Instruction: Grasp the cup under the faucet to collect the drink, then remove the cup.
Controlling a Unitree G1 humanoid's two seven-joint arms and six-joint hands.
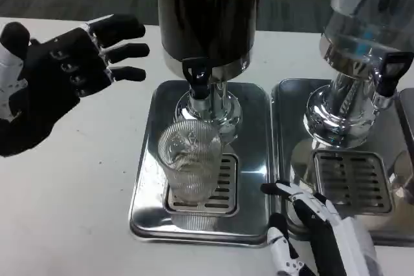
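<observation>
The ribbed clear cup (191, 161) stands on the drain grate (223, 185) of the steel drip tray (147, 179), directly below the black faucet (196, 74) of the dark drink dispenser (208, 11); whether any drink is in it I cannot tell, and grasping, filling and removal all look yet to be done. The left hand (61, 72) hovers over the white worktop (65, 211) well left of the cup, fingers (123, 50) spread and holding nothing, while the right hand (310, 224) sits low at the tray's right edge, fingers apart and empty. A second clear dispenser (362, 37) on its own tray (349, 172) crowds the right side but leaves the right hand a clear way to the cup.
</observation>
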